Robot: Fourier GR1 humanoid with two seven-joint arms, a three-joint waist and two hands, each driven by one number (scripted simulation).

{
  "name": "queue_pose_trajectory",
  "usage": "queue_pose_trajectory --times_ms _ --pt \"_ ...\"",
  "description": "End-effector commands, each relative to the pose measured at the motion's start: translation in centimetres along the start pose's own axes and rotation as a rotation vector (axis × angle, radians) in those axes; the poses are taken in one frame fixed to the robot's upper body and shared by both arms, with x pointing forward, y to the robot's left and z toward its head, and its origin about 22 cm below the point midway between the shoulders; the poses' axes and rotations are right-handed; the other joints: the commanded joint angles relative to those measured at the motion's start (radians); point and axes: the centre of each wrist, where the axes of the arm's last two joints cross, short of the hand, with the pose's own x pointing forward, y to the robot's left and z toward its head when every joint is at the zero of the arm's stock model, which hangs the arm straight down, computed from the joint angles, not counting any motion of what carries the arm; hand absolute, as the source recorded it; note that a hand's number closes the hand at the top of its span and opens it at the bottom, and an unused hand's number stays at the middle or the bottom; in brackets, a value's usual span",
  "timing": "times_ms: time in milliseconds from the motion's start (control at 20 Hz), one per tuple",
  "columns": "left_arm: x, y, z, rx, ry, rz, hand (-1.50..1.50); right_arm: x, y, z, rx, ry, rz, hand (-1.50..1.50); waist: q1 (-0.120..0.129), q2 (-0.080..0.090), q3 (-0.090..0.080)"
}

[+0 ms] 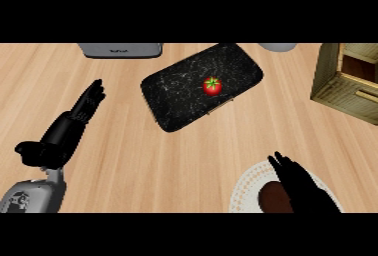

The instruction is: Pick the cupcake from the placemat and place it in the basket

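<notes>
Light wood-grain counter (170, 165), boards running near to far, fills the view; no walls or floor visible. Far edge: grey appliance (120, 49) left of centre, cut off by the frame, and a pale rounded vessel (277, 47) further right, only its near rim showing. Centre-far: black speckled tray (181, 97) with rounded corners, long axis slanting from near-left to far-right; a red tomato (212, 86) with green calyx lies on it right of middle. Right edge: basket (328, 80) of flat tan boards, partly out of frame, its interior dark. Near right: white round placemat (247, 187), cut by the lower edge. On it the cupcake (272, 196), seen as a dark brown rounded shape; too little shows to give a long axis or facing. Right hand (299, 187) lies over the placemat, fingers extended toward the far side, just beside and partly covering the cupcake; not closed around it. Left hand (70, 127) at left, fingers straight, pointing far-right, released, holding nothing, well apart from the tray
</notes>
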Motion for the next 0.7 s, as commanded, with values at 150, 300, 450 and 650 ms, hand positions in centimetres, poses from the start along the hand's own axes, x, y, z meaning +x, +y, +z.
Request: queue_pose_trajectory --times_ms 150,300,450,650 --pt "-1.0 0.5 -1.3 -0.001 0.006 0.011 0.0 -3.0 1.8 -2.2 0.033 0.059 0.035 -1.5 -0.002 0.002 0.0" --pt "1.9 1.1 -0.5 -0.021 0.006 0.006 0.0 -3.8 1.8 -2.3 0.053 0.071 0.043 -1.5 0.001 0.0 0.0" --pt "2.4 0.1 -0.6 -0.004 -0.001 -0.001 0.0 -2.1 2.5 -1.8 0.056 0.083 0.03 -1.5 0.0 0.0 0.0" --pt "0.1 0.5 -0.2 -0.01 0.007 0.0 0.0 -3.5 4.0 -3.0 0.105 0.041 0.019 -1.5 0.0 0.001 0.0"
